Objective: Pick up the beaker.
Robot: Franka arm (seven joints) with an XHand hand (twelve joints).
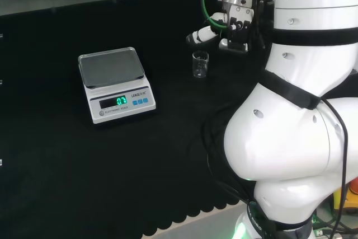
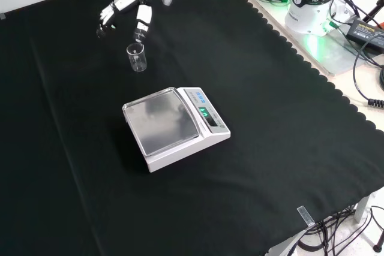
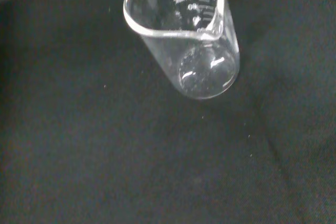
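A small clear glass beaker (image 1: pixel 200 64) stands upright on the black cloth, to the right of the scale in the head view. In the front view the beaker (image 2: pixel 137 57) stands just beyond the scale. The hand (image 1: pixel 215 32) hovers above and slightly behind the beaker, fingers relaxed and spread, not touching it. In the front view the hand (image 2: pixel 123 4) comes in from the top, with a finger (image 2: pixel 142 22) pointing down toward the beaker's rim. The wrist view looks down into the beaker (image 3: pixel 186 40), which looks empty, with a pouring lip and printed marks.
A white electronic scale (image 1: pixel 114 84) with a steel pan and a lit green display sits left of the beaker in the head view, and nearer the camera as the scale (image 2: pixel 174 125) in the front view. The arm's white links (image 1: pixel 302 93) fill the head view's right.
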